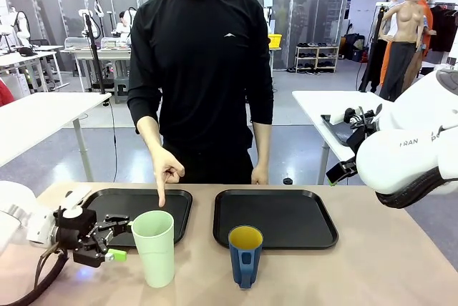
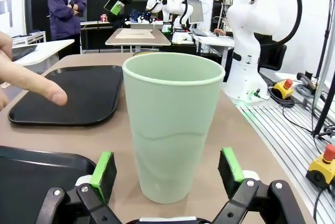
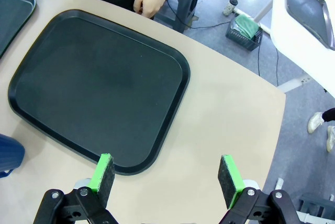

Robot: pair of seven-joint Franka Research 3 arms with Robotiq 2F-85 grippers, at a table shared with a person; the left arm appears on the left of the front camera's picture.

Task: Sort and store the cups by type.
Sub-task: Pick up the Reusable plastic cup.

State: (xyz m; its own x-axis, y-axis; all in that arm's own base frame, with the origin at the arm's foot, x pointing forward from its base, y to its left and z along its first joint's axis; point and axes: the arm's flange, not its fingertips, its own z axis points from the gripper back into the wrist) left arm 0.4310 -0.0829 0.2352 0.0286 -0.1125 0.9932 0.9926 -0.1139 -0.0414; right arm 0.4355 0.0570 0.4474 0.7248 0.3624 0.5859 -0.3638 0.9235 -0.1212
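Two cups stand upright on the near part of the table [image 1: 372, 263]. The tall light green cup [image 1: 154, 247] is on the left, just in front of the near edge of the left black tray [image 1: 107, 202]. The shorter dark blue mug [image 1: 245, 256] is yellow inside. It stands to the right of the green cup, just in front of the right black tray [image 1: 286, 220]. Its handle faces the near side. The two cups do not touch.

The robot's left hand [image 1: 123, 237] is low over the table, just to the left of the green cup. It is open wide and holds nothing. In the left wrist view, the green cup stands right in front of the gap between the two green pads [image 2: 104, 174]. Neither pad touches it.

The robot's right hand [image 3: 167, 177] is open wide too, and it holds nothing. It is up above the table and looks down on the whole right tray and the bare table to its right. A small bit of the blue mug shows at the left edge of that view. In the front view, the white right arm [image 1: 408, 149] is high up on the right.

A person in a black top stands at the far side of the table. The person's pointing hand [image 1: 166, 172] holds one finger down over the left tray, just behind the green cup. The person's other hand [image 1: 259, 175] hangs by the far edge of the table, behind the right tray.
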